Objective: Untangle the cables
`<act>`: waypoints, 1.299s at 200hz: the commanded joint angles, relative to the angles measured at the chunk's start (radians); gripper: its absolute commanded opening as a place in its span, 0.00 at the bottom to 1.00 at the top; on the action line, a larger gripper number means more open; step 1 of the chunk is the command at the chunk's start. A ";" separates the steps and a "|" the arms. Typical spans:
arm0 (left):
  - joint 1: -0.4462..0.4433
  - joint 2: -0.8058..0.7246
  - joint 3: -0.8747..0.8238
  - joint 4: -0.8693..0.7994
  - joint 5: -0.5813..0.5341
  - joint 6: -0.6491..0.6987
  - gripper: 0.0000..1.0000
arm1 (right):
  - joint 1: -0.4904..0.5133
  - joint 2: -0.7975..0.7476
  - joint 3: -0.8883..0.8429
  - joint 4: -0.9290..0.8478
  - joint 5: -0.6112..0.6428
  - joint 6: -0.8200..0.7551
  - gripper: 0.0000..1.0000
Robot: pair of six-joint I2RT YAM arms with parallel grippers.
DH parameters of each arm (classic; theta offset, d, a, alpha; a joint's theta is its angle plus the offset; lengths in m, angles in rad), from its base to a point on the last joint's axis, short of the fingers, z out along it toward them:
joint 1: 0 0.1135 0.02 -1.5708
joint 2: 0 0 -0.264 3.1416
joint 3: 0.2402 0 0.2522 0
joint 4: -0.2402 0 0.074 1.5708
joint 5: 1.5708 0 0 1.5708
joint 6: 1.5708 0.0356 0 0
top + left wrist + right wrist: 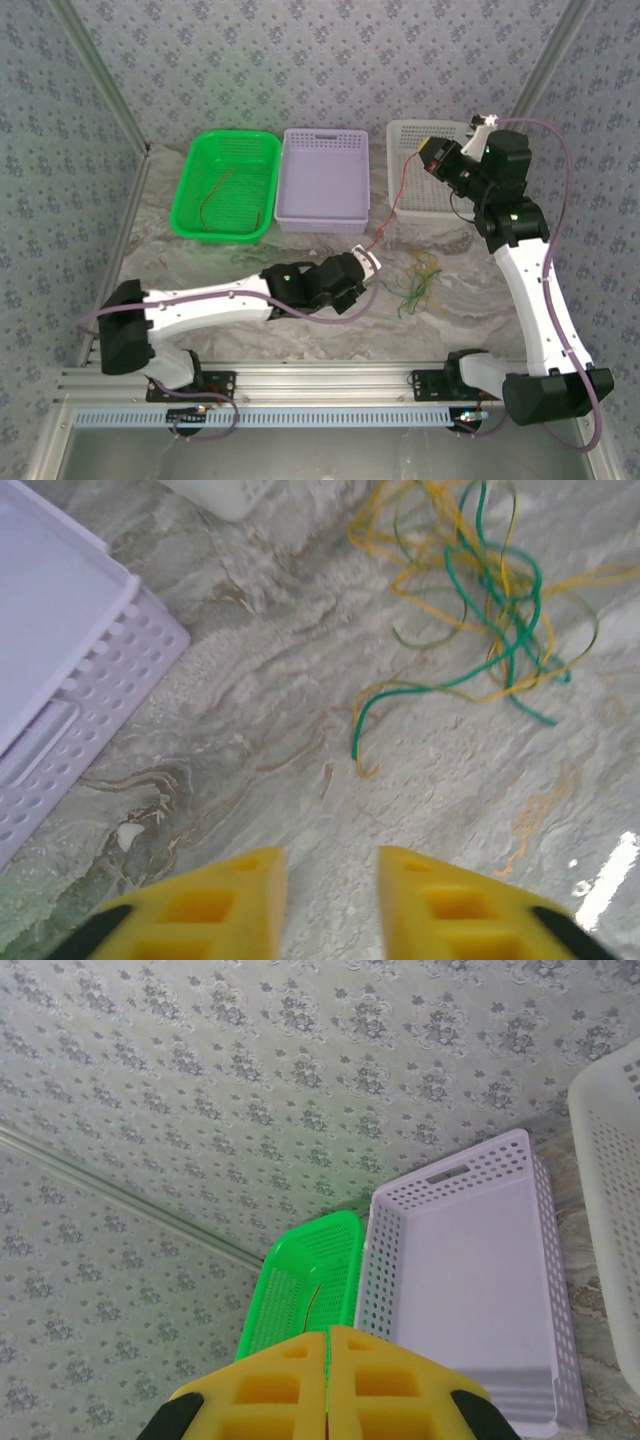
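A tangle of yellow and green cables (420,282) lies on the marble table, just right of my left gripper (368,268). In the left wrist view the tangle (480,610) is ahead and to the right of the left gripper (332,880), which is open with bare table between its yellow fingers. My right gripper (428,150) is raised over the white basket (405,135). A red-orange cable (393,215) hangs from it down to the table near the left gripper. In the right wrist view the right gripper (329,1345) has its jaws pressed together.
A green basket (186,195) at the back left holds one orange cable (212,195). A lilac basket (325,135) stands between it and the white one. The lilac basket's corner (60,680) is to the left of the left gripper. Patterned walls close in the sides.
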 commanded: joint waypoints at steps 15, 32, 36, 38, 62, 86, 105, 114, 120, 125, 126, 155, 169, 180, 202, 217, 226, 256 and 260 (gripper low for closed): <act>0.017 -0.153 -0.100 0.003 0.060 -0.037 0.51 | 0.048 0.025 0.059 0.029 0.047 -0.026 0.00; 0.022 -0.223 -0.141 0.003 0.097 -0.047 0.54 | 0.069 0.038 0.077 0.033 0.055 -0.025 0.00; 0.023 -0.240 -0.150 0.004 0.106 -0.052 0.54 | 0.073 0.042 0.081 0.031 0.057 -0.026 0.00; 0.023 -0.250 -0.154 0.004 0.111 -0.052 0.54 | 0.076 0.044 0.083 0.031 0.060 -0.027 0.00; 0.028 -0.359 -0.194 0.017 0.203 -0.058 0.62 | 0.100 0.058 0.099 0.028 0.082 -0.036 0.00; 0.028 -0.460 -0.199 0.011 0.334 -0.061 0.65 | 0.112 0.067 0.102 0.024 0.106 -0.049 0.00; 0.029 -0.522 -0.192 -0.015 0.421 -0.074 0.66 | 0.113 0.073 0.105 0.014 0.132 -0.062 0.00; 0.029 -0.542 -0.186 -0.031 0.458 -0.080 0.66 | 0.114 0.076 0.109 0.006 0.148 -0.068 0.00; 0.029 -0.553 -0.183 -0.044 0.478 -0.086 0.66 | 0.114 0.080 0.114 -0.003 0.164 -0.072 0.00; 0.028 -0.561 -0.180 -0.057 0.488 -0.089 0.66 | 0.113 0.082 0.118 -0.008 0.177 -0.076 0.00; 0.028 -0.563 -0.179 -0.059 0.490 -0.090 0.66 | 0.113 0.083 0.119 -0.010 0.180 -0.076 0.00; 0.028 -0.570 -0.167 -0.139 0.484 -0.101 0.66 | 0.103 0.107 0.141 -0.032 0.269 -0.077 0.00; 0.028 -0.570 -0.173 -0.171 0.437 -0.105 0.66 | 0.082 0.119 0.144 -0.026 0.288 -0.063 0.00; 0.031 -0.581 -0.183 -0.181 0.384 -0.112 0.66 | 0.069 0.127 0.147 -0.020 0.284 -0.057 0.00; 0.040 -0.632 -0.195 -0.163 0.279 -0.134 0.67 | 0.069 0.143 0.162 -0.025 0.280 -0.079 0.00; 0.069 -0.660 -0.170 -0.153 0.211 -0.162 0.75 | 0.077 0.146 0.151 -0.013 0.280 -0.099 0.00; 0.086 -0.660 -0.136 -0.159 0.179 -0.171 0.77 | 0.083 0.146 0.140 -0.002 0.281 -0.109 0.00; 0.216 -0.541 0.079 -0.227 0.209 -0.155 0.80 | 0.103 0.137 0.087 0.056 0.286 -0.151 0.00; 0.252 -0.511 0.119 -0.246 0.241 -0.155 0.80 | 0.108 0.134 0.079 0.068 0.287 -0.157 0.00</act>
